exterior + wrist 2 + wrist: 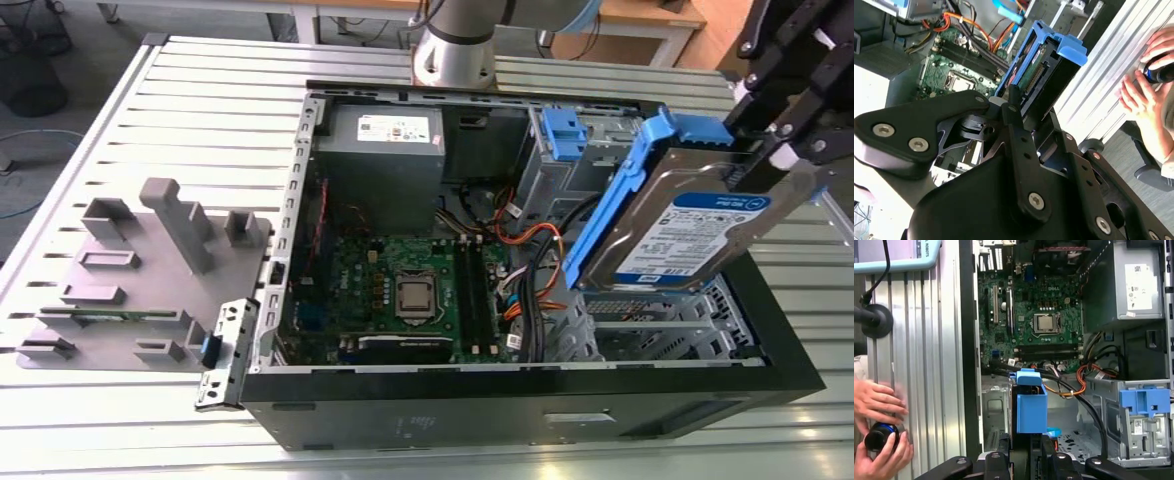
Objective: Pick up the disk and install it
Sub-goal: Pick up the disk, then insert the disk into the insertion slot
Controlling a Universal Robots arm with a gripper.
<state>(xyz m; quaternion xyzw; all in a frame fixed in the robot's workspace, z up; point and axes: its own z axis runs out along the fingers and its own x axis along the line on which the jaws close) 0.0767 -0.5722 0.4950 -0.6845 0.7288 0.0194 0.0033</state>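
Observation:
The disk (681, 235) is a silver hard drive with a blue-and-white label and blue side rails. It hangs tilted on edge above the right side of the open computer case (534, 405). My black gripper (778, 160) comes in from the exterior view's upper right and is shut on the disk's upper end. In both wrist views the disk (1046, 70) (1031, 407) juts out from between the fingers (1013, 112), blue rail end outward. Below it lies the bare metal drive bay (654, 330).
Inside the case are the green motherboard (400, 290), a grey power-supply box (380, 140), a blue latch on a metal cage (567, 140) and loose cables. A grey fixture (147, 270) lies on the slatted table at the exterior view's left. A person's hands (879, 410) hold a dark round object beside the case.

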